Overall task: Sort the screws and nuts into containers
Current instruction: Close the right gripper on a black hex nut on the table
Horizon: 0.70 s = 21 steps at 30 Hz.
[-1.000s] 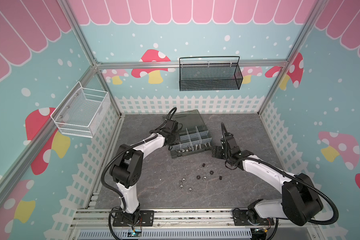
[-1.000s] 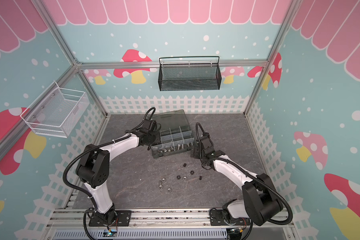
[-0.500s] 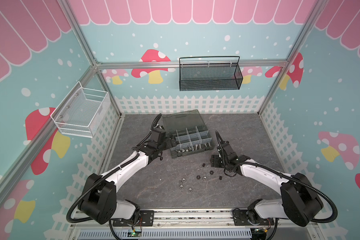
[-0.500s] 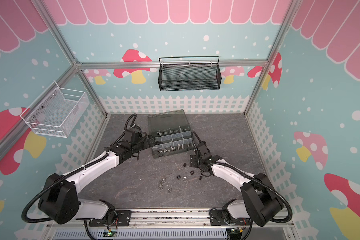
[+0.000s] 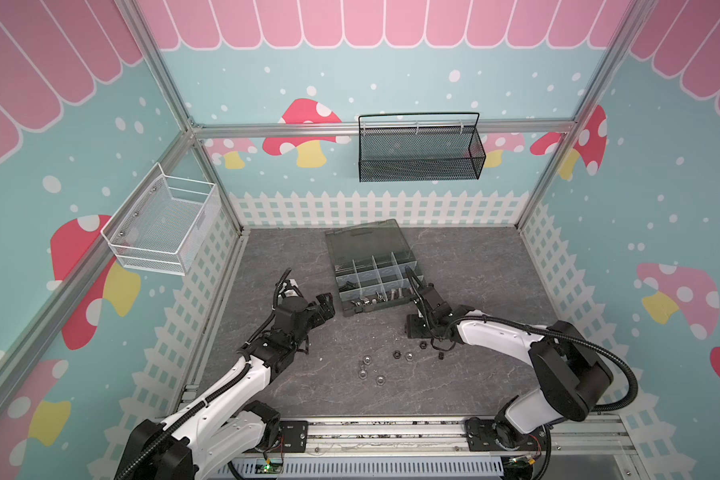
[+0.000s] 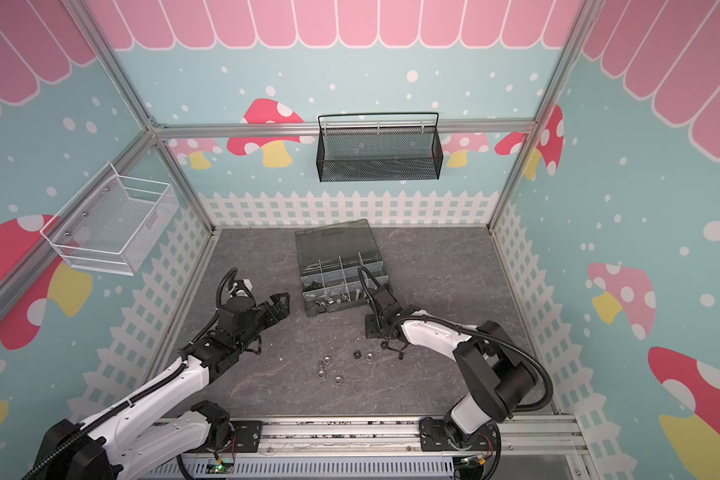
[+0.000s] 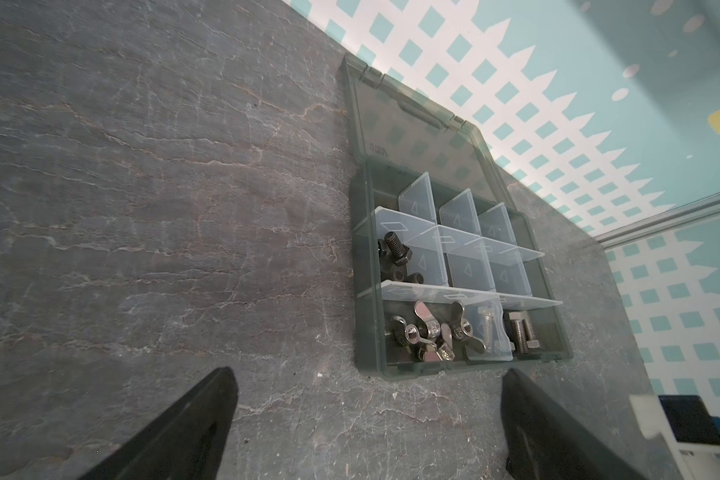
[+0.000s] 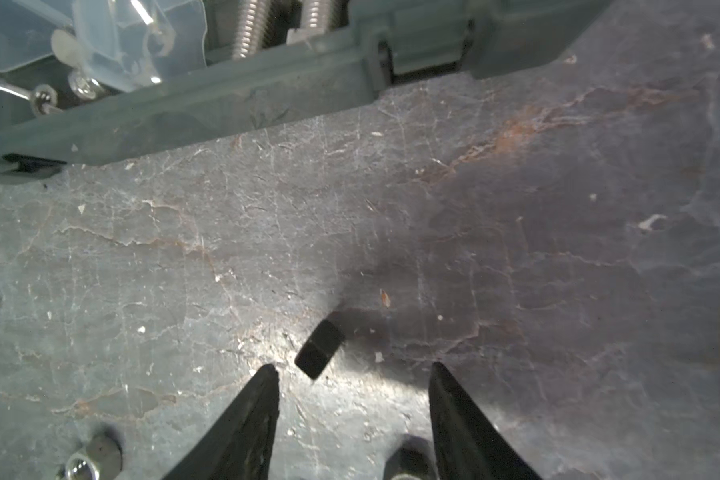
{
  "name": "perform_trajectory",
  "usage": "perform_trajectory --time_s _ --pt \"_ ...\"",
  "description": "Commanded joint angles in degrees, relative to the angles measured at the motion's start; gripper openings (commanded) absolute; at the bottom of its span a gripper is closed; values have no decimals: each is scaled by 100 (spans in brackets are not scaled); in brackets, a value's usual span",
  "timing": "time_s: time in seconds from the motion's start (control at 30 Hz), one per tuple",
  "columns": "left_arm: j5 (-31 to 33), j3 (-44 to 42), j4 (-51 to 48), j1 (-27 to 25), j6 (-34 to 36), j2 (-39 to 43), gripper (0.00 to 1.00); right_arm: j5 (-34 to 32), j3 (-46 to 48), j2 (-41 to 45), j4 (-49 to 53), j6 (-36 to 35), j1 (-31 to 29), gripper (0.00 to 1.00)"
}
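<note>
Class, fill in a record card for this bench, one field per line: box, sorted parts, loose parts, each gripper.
Box: organiser box, lid open
Sorted: wing nuts, black screws, silver screws, in separate compartments
Loose: nuts on table, before the box
Left gripper: open, empty
Right gripper: open, fingers apart, black nut just ahead
</note>
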<state>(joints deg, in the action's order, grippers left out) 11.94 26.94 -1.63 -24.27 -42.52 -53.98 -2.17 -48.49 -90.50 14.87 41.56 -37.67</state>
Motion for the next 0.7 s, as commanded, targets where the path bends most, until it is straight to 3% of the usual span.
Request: perform_trajectory --time_s 0.0,0.27,0.67 --pt "305 -243 231 46 -203 298 99 -2 -248 -212 21 -30 -82 56" --pt "343 -457 172 54 -252 529 100 -109 -482 -515 256 -31 -153 50" --pt "54 -431 465 53 -281 104 100 -532 -729 -1002 685 47 -315 45"
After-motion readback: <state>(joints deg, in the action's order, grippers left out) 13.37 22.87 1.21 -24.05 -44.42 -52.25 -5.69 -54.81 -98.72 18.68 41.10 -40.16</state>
